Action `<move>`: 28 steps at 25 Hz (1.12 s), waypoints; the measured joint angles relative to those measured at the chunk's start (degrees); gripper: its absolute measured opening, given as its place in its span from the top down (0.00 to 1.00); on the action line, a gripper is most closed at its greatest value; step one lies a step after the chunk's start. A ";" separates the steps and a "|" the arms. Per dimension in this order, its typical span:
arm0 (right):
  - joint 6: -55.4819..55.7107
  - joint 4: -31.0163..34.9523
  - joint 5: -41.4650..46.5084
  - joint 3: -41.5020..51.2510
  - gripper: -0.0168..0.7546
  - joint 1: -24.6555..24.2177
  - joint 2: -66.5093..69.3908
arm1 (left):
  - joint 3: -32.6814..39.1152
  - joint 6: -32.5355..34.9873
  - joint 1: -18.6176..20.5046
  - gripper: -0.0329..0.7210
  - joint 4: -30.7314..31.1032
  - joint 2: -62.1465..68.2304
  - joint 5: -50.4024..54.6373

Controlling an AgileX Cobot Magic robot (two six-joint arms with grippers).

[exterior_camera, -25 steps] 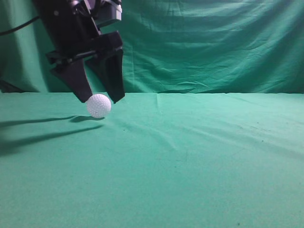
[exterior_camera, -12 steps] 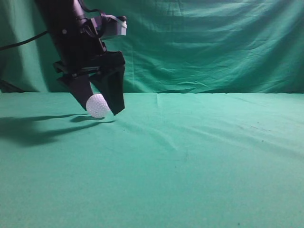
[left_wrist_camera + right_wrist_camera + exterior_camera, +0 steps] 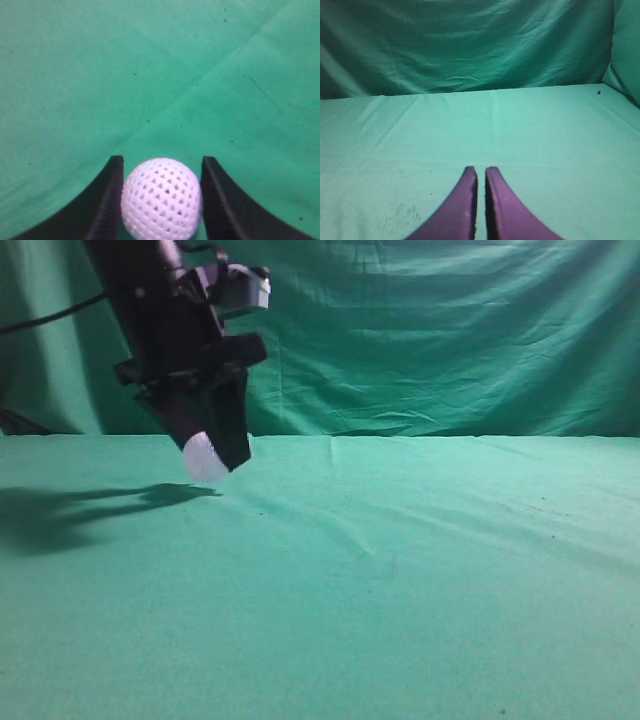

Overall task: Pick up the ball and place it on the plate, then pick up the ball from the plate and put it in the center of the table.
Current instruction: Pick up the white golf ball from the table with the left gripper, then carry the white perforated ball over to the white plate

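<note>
The small white dimpled ball (image 3: pixel 202 460) is held between the black fingers of my left gripper (image 3: pixel 208 462) at the far left of the table (image 3: pixel 400 570), a little above the green cloth. In the left wrist view the ball (image 3: pixel 161 198) fills the gap between the two jaws of the left gripper (image 3: pixel 161 172), which touch both its sides. My right gripper (image 3: pixel 480 172) shows only in the right wrist view, purple fingers shut and empty, low over the cloth. No plate is in view.
A green backdrop curtain (image 3: pixel 450 330) hangs behind the table's back edge. The arm casts a dark shadow (image 3: pixel 90 505) on the cloth at the left.
The left gripper's fingers have come down around the ball and shut on it, then lifted it slightly. The fingers have turned so the ball is now partly hidden.
</note>
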 joint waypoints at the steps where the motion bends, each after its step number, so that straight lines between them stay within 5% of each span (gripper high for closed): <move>1: 0.00 0.00 0.00 0.00 0.92 0.00 0.00 | -0.96 -0.65 0.00 0.56 0.00 0.00 1.76; 14: 4.44 7.67 -5.24 0.00 0.92 0.00 0.00 | -3.96 -6.11 1.60 0.56 0.00 -16.12 11.58; 28: -6.21 8.62 18.63 -22.53 0.92 0.00 22.90 | 15.50 -8.02 16.96 0.56 -0.22 -33.56 10.08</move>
